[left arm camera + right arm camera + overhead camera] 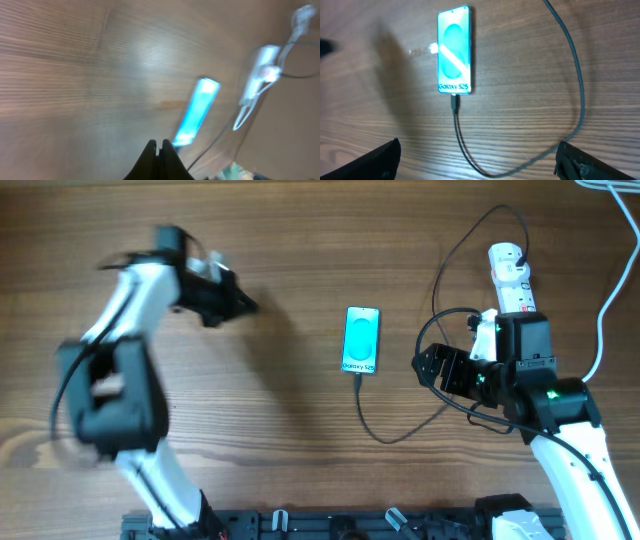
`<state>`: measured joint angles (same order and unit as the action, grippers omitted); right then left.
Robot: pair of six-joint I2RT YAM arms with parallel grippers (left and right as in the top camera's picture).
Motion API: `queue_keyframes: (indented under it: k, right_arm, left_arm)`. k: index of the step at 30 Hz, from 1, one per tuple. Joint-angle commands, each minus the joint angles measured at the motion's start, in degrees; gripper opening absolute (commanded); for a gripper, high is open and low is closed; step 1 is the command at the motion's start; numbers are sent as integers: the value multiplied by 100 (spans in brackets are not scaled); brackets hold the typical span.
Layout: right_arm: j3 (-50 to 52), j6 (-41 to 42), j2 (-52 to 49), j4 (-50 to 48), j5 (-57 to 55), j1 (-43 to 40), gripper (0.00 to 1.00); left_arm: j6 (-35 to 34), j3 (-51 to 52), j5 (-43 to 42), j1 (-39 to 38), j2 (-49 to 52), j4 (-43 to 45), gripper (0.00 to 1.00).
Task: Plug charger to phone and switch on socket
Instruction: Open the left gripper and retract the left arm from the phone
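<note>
The phone [361, 339] lies flat mid-table with a cyan screen; it also shows in the right wrist view [454, 50] and, blurred, in the left wrist view [197, 111]. The thin black charger cable [385, 432] has its tip in the phone's near end [455, 103] and loops right and up to the white plug on the socket [511, 277]. The socket is a white power strip at the far right, blurred in the left wrist view [258, 75]. My right gripper [437, 367] is wide open and empty, right of the phone [477, 160]. My left gripper [240, 304] is shut and empty, far left of the phone [160, 146].
A thick white cord [612, 290] runs from the socket along the right edge. Black robot cables [448, 320] curl near the right arm. The table is bare brown wood [290, 430].
</note>
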<state>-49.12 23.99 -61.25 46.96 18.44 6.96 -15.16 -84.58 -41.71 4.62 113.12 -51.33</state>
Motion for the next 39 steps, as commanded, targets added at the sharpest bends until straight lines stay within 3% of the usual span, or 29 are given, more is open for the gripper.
queue_keyframes:
  k: [1, 9, 12, 14, 15, 16, 18, 21, 22, 25, 30, 39]
  right_arm:
    - [-63, 599, -118, -240, 153, -13, 100]
    - [-66, 765, -516, -789, -131, -13, 99]
    - [-66, 772, -605, -984, -605, -15, 99]
    - [-72, 990, -597, -1069, -1180, -28, 98]
    - [-87, 1237, -588, -1071, -1506, -74, 97]
    - [-120, 1346, -579, -1058, -1762, -175, 92]
    - [-227, 1355, -577, -951, -1996, -459, 76]
    - [-507, 1351, -579, -734, -2017, -1244, 43]
    - [-614, 1349, -595, -726, -2017, -1626, 27]
    - [-682, 1351, -667, -999, -2017, -2352, 4]
    - [-793, 1349, -1469, -1770, -2041, -2804, 5]
    - [-2483, 1322, -3681, -1578, -2013, -2802, 4]
  left_arm:
    - [881, -59, 140, 468, -1939, -542, 4]
    - [1526, -55, 1189, 713, -5582, -2048, 10]
    - [1606, -55, 1569, 713, -6561, -2492, 21]
    - [1604, -55, 1947, 713, -7197, -2863, 38]
    - [1602, -55, 2192, 713, -7556, -3069, 52]
    - [1602, -55, 2409, 713, -7840, -3215, 100]
    - [1604, -55, 2811, 713, -8255, -3281, 100]
    - [1604, -55, 3659, 713, -8697, -3707, 100]
    - [1604, -55, 3965, 713, -8765, -3958, 100]
    - [1606, -48, 4076, 673, -8802, -4188, 100]
    - [1604, 28, 4295, 671, -8802, -4072, 100]
    - [1602, 782, 4306, 459, -8804, -3840, 100]
